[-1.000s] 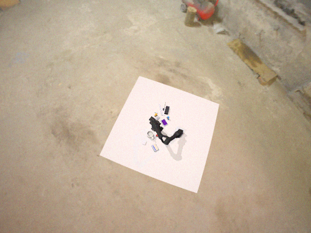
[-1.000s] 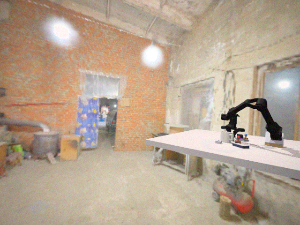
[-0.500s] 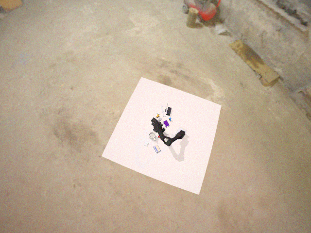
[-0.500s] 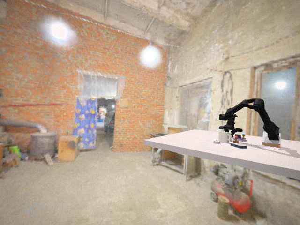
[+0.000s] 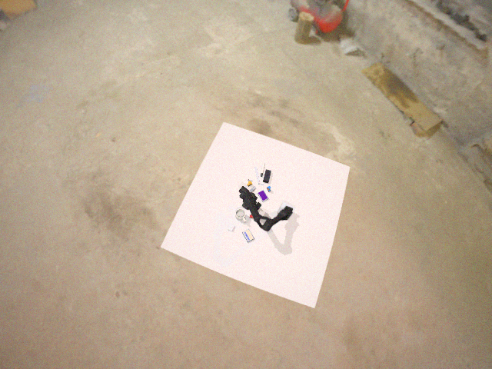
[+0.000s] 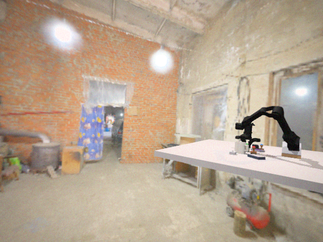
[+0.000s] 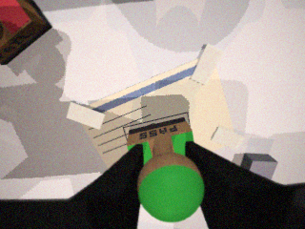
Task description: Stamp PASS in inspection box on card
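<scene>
My gripper (image 7: 164,149) (image 5: 244,193) (image 6: 247,143) is shut on the PASS stamp (image 7: 171,191). The stamp has a green knob, a wooden neck and a base labelled PASS. In the wrist view it hangs over the cream card (image 7: 205,105), which has a blue stripe, ruled lines and taped corners. The stamp's base sits over the outlined inspection box (image 7: 126,131), and its shadow falls on the card just beyond the base. I cannot tell whether the base touches the card. The red ink pad (image 7: 11,21), in a wooden frame, lies at the top left of the wrist view.
A small grey block (image 7: 257,164) lies right of the card. On the white bench (image 5: 301,254) (image 6: 203,153) a mug (image 5: 240,214) (image 6: 239,147), a purple item (image 5: 262,194), a black item (image 5: 267,174) and a blue-striped item (image 5: 248,235) lie around the arm. The arm's base (image 6: 291,151) stands to the right.
</scene>
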### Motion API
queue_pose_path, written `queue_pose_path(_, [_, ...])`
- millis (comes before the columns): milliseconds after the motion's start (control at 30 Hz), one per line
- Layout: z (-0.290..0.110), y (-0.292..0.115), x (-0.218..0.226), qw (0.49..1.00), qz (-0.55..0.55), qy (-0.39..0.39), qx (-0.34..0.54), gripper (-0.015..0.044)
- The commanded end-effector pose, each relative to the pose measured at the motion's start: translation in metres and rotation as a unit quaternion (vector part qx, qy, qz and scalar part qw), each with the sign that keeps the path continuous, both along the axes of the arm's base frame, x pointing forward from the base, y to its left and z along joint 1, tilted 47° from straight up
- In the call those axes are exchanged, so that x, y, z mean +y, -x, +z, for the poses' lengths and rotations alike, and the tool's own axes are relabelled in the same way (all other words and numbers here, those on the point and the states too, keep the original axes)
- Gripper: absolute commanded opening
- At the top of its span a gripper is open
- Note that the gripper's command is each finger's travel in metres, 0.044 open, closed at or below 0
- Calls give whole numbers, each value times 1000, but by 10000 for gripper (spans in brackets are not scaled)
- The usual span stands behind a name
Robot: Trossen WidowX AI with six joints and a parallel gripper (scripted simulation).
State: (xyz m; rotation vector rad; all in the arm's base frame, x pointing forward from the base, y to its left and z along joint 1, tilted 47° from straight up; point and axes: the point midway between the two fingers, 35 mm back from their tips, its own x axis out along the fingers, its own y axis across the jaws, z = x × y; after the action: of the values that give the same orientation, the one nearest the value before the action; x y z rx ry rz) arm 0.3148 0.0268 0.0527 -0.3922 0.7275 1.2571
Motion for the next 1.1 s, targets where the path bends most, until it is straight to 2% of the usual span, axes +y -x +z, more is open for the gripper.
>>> queue_pose_path(0, [0,0,2,1000,2,-2,-1,0])
queue_pose_path(1067, [8,1,-7,1000,2,-1,-1,0])
